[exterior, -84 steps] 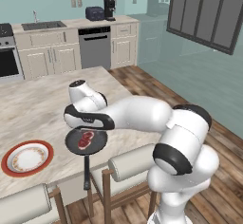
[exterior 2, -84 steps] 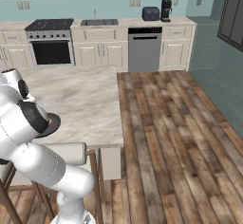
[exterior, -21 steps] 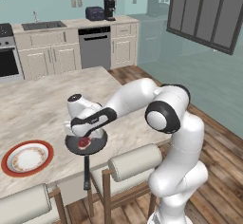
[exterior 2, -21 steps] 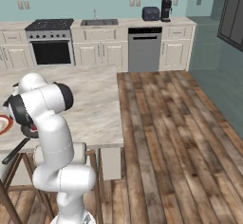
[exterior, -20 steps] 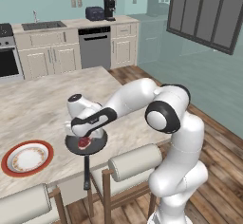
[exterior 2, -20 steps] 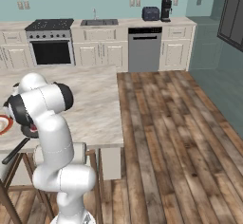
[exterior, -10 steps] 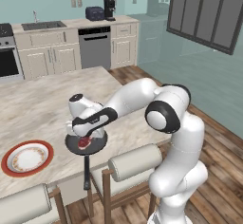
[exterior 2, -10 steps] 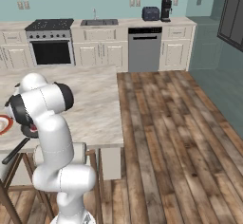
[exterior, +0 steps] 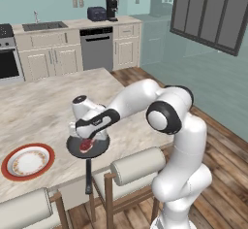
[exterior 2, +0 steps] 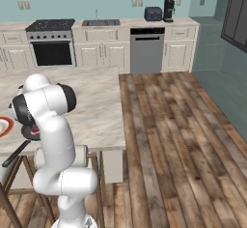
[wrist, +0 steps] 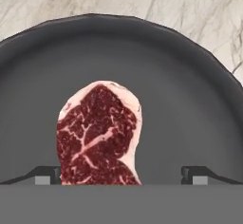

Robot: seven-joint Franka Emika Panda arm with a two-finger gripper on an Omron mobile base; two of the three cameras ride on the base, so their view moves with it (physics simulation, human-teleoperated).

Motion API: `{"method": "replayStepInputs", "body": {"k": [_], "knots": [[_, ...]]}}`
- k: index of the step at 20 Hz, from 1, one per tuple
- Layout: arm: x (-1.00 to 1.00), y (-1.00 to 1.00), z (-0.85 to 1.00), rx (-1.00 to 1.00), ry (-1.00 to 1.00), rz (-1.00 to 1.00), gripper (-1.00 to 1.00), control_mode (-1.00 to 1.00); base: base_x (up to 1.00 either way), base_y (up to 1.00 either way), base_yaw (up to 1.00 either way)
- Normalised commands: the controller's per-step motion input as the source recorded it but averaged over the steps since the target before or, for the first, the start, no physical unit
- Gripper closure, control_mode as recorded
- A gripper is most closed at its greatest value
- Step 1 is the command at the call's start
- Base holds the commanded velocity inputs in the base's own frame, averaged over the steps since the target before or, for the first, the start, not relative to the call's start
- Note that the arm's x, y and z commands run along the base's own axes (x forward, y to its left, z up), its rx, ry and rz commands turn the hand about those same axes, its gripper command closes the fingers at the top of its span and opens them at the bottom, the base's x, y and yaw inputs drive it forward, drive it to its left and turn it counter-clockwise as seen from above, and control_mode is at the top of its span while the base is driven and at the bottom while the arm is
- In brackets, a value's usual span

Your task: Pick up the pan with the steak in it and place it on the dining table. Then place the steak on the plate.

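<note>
Steak (wrist: pixel 98 134) lying flat in pan (wrist: pixel 190 118), pan sitting on bench (exterior: pixel 43 111) near front edge, handle overhanging edge toward chairs (exterior: pixel 138 167). Gripper (wrist: pixel 121 174) hanging just above steak, fingers (wrist: pixel 47 174) spread wide, gripping nothing. Plate (exterior: pixel 27 161) resting on bench near pan, not touching it.

Steak (wrist: pixel 98 135) sits in the pan (exterior: pixel 87 147) right under the end effector (exterior: pixel 89 137); plate (exterior: pixel 27 161) off to its left on the desk (exterior: pixel 38 107).
</note>
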Motion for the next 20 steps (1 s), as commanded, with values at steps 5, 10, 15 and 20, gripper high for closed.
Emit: {"method": "replayStepInputs", "body": {"k": [5,10,15,20], "knots": [[0.3,0.0,-0.11,0.0,0.0,-0.04,-1.0,-1.0,0.0,0.0,0.0],[0.12,0.0,-0.05,0.0,-0.01,-0.02,-1.0,-1.0,0.0,0.0,0.0],[-0.02,0.0,-0.04,0.0,0.0,0.0,-1.0,-1.0,0.0,0.0,0.0],[-0.22,0.0,-0.16,0.0,0.0,0.0,-1.0,-1.0,0.0,0.0,0.0]]}}
